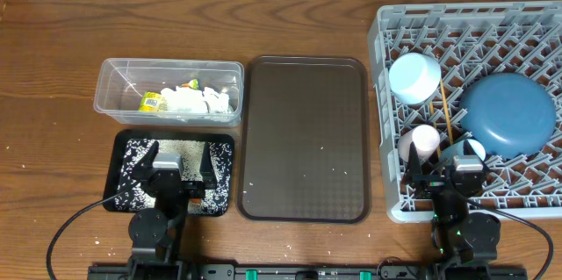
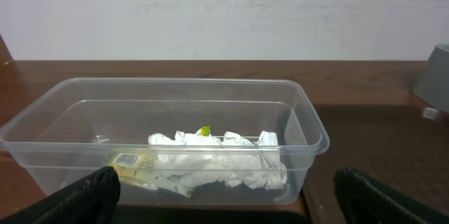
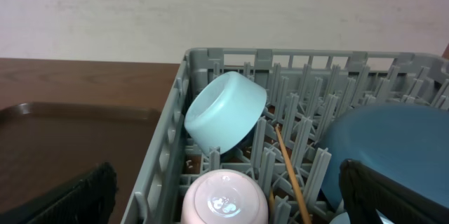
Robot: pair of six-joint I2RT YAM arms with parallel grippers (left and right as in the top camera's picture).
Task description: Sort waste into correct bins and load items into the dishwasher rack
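Dark wood bench carries everything. Left fingers (image 2: 84, 199), spread wide and empty, hang over the black tray (image 1: 123, 140) with rice grains (image 1: 140, 161) beneath them; a careless dip would likely scatter rice. Just ahead, the clear tub (image 2: 309, 136) holds tissue (image 2: 224, 161) and wrapper (image 2: 130, 162). Right fingers (image 3: 77, 199), likewise parted and bare, sit at the rack (image 3: 175, 112) edge. The white cup (image 3: 224, 199) is dead ahead, and the light blue cup (image 3: 224, 112) lies tipped on its side beyond. Ahead-right, a wooden chopstick (image 3: 291, 175) leans by the blue plate (image 3: 393, 147). A clumsy reach could roll that cup or drop the chopstick through the lattice.

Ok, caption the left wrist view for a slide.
Left wrist: crumpled tissue and snack wrapper lying inside the clear tub.
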